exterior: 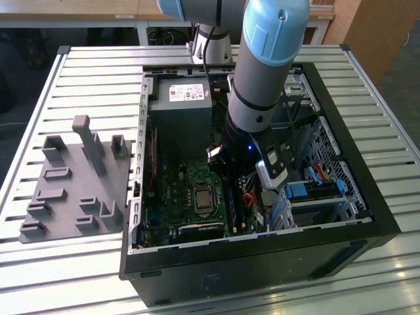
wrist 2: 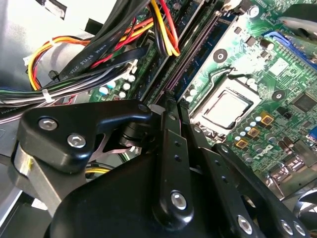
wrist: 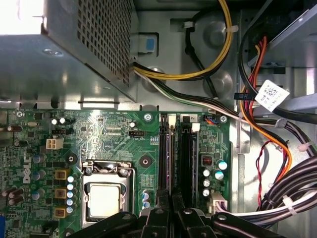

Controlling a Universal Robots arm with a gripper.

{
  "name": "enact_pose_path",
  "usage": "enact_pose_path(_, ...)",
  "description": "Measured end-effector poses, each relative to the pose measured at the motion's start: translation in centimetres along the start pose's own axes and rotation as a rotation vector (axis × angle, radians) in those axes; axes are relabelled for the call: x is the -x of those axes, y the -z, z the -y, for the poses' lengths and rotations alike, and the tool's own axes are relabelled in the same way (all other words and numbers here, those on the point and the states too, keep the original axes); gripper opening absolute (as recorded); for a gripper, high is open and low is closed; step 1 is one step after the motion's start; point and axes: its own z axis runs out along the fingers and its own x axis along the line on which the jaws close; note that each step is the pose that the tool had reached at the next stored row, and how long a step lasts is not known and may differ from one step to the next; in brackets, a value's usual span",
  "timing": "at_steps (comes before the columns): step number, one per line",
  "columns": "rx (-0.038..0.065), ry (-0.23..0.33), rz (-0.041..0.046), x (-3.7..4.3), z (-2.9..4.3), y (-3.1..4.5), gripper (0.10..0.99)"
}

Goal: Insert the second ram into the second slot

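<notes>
My gripper [exterior: 230, 177] reaches down into the open computer case [exterior: 367, 216], over the green motherboard [exterior: 170, 197]. In both wrist views its black fingers stand together, shut on the second ram [wrist: 167, 158] [wrist 2: 195, 52]. The ram is a thin stick seen edge-on with a bluish-purple sheen. It stands in the memory slot nearer the processor socket [wrist: 104, 198] [wrist 2: 225, 106], running away from the gripper [wrist: 171, 198] [wrist 2: 176, 99]. A parallel dark slot [wrist: 185, 158] lies right beside it. The part of the ram under the fingers is hidden.
The grey power supply [exterior: 180, 98] [wrist: 74, 49] stands close behind the slots. Bundles of black, red and yellow cables [wrist: 257, 124] [wrist 2: 99, 54] crowd the far side. Blue drive-bay latches [exterior: 305, 190] sit at the exterior view's right. A grey fixture plate [exterior: 72, 184] lies outside the case.
</notes>
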Motion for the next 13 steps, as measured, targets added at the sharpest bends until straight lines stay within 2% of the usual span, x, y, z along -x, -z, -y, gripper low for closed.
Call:
enact_pose_path(5,-0.008,-0.001,-0.0049,0.00,0.00,-0.02,0.137)
enact_pose_path(13,-0.008,-0.001,-0.0056,0.00,0.00,-0.05,0.137)
